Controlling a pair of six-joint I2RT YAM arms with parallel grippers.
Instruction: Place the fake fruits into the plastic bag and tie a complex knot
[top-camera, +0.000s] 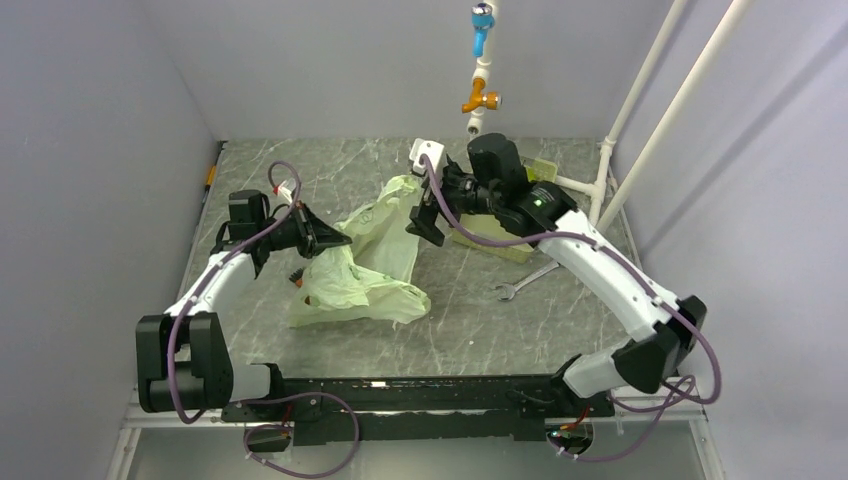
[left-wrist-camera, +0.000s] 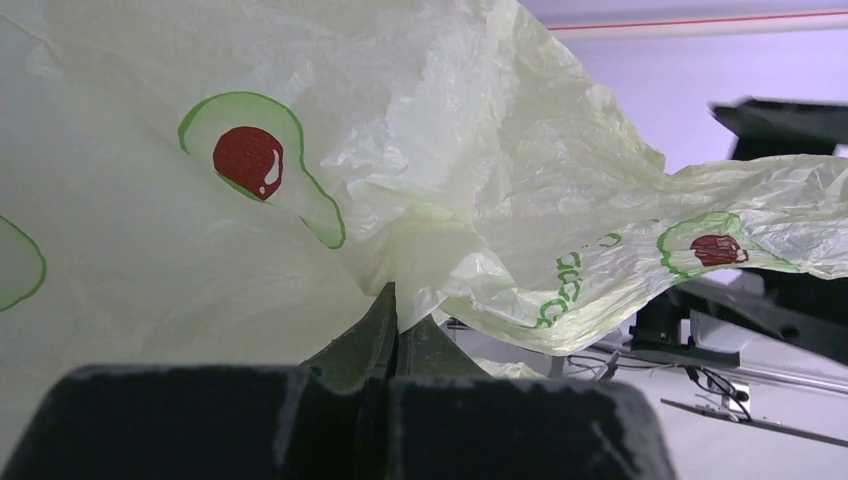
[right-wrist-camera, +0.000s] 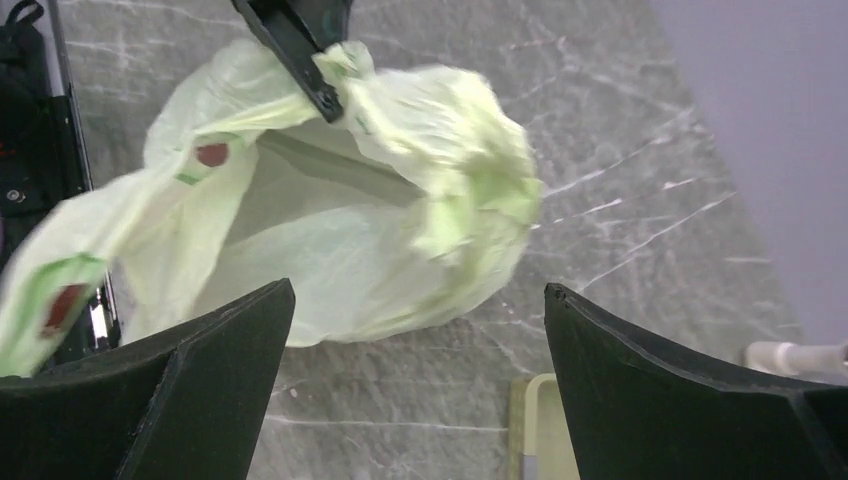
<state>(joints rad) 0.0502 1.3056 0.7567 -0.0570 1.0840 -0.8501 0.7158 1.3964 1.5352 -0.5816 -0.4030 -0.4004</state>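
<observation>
The plastic bag (top-camera: 365, 268) is a pale yellow-green crinkly film with avocado prints, part lying on the marble table and part lifted. My left gripper (top-camera: 335, 238) is shut on a pinch of the bag's rim. In the left wrist view the fingertips (left-wrist-camera: 392, 312) meet, with the bag's film (left-wrist-camera: 450, 130) caught between them. My right gripper (top-camera: 425, 215) hangs open just right of the bag's raised edge. The right wrist view shows the right gripper (right-wrist-camera: 420, 300) empty above the bag (right-wrist-camera: 380, 220), whose mouth is held up by the left gripper. The fake fruits are hidden.
A rigid pale green tray (top-camera: 505, 245) lies under the right arm, and its corner (right-wrist-camera: 545, 420) shows in the right wrist view. A steel wrench (top-camera: 525, 280) lies in front of it. A small orange-and-black block (top-camera: 297, 278) sits left of the bag. White pipes stand at the back right.
</observation>
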